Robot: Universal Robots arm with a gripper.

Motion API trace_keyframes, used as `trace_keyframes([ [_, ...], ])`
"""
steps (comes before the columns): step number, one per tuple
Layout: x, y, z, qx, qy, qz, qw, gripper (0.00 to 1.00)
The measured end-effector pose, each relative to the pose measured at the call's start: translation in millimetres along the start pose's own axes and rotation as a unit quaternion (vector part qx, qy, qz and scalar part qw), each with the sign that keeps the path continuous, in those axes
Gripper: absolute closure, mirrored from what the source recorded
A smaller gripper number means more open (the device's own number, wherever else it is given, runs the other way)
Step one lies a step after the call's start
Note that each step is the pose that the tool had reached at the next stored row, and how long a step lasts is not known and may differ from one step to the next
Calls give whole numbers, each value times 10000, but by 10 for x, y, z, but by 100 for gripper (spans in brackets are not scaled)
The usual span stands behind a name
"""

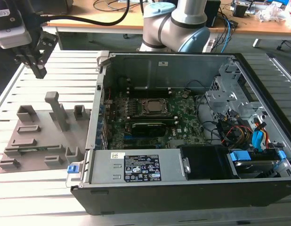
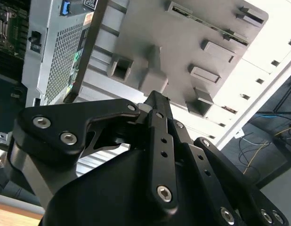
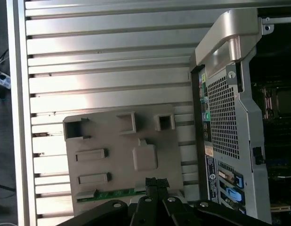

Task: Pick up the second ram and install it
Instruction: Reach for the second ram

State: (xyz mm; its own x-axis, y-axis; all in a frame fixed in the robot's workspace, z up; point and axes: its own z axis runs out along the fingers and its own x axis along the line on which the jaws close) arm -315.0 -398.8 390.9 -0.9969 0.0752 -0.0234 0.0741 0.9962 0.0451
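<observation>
Black gripper [image 1: 40, 72], fingers pressed together and holding nothing, hangs high over the grey holder tray [image 1: 42, 129], which sits on the slatted aluminium table [image 1: 42, 202] beside the open computer case [image 1: 183, 165].

Step in hand, as judged: the reach for the stick. Done well, it needs the fingers spread before the descent, centred along the stick's length, closing on its flat faces, then a straight pull out of the slot.

Second ram [image 3: 115, 193]: a thin green board strip, seated on edge in the slot along the tray's near edge [image 1: 35, 149] in the exterior view. Its chips are too small to make out.
</observation>
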Motion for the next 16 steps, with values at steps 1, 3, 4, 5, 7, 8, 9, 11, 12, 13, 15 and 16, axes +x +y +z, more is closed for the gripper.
trace_keyframes([
  [1,20,-1,0,0,0,0,10000,89],
  [3,75,-6,0,0,0,0,10000,89],
  [4,93,-7,0,0,0,1,10000,89],
  [5,126,-9,0,0,0,1,10000,89],
  [7,159,-12,1,0,-1,1,10000,89],
  [8,191,-14,1,0,0,1,10000,89],
  [9,242,-18,1,0,0,0,10000,89],
  [11,311,-24,2,0,0,0,10000,89],
  [12,328,-25,2,0,0,0,10000,89],
  [13,348,-26,3,0,0,0,10000,89],
  [15,408,-31,3,0,0,1,10000,89],
  [16,454,-34,3,0,0,1,10000,89],
])
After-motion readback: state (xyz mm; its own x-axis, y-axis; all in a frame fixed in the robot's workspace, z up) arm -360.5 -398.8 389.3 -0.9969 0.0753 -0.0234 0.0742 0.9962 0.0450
